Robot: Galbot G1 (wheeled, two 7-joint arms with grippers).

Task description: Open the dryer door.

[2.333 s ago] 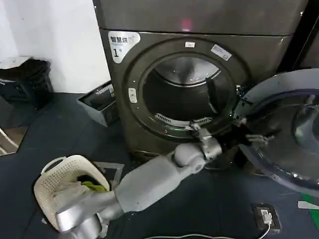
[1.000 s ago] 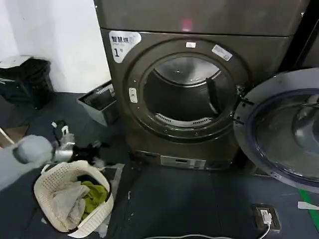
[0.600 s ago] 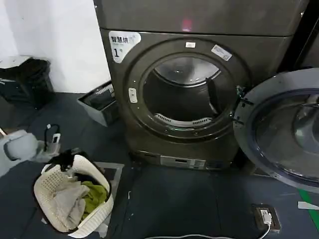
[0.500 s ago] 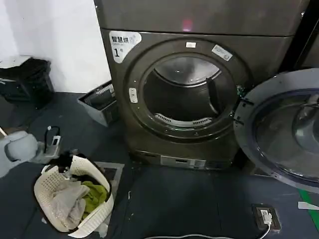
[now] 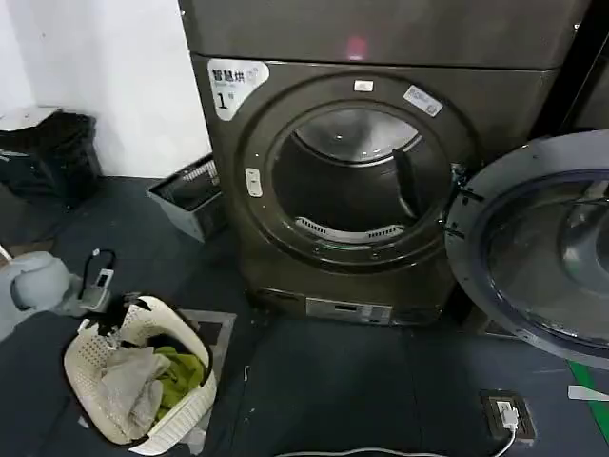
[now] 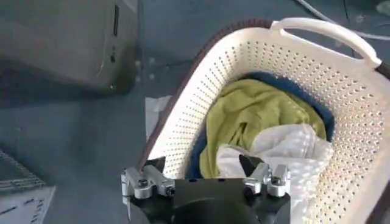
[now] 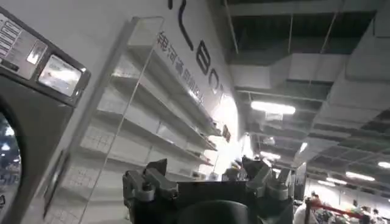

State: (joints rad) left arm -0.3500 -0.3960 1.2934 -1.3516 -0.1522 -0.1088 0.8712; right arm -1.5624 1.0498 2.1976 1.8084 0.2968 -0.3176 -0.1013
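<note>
A white label (image 5: 235, 84) at the upper left of the dark grey dryer's front (image 5: 333, 276) carries Chinese characters too small to read for certain and, below them, the number "1". In the right wrist view, large dark letters on a white wall (image 7: 201, 58) read partly "BO", with Chinese characters (image 7: 173, 61) running beside them.

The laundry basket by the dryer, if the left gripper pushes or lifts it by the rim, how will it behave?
The white perforated laundry basket looks like thin plastic, so it would probably slide easily on the dark floor and flex at the rim. The clothes inside are soft and look light, likely shifting if it tilts. The open left gripper hovers above its edge.
</note>
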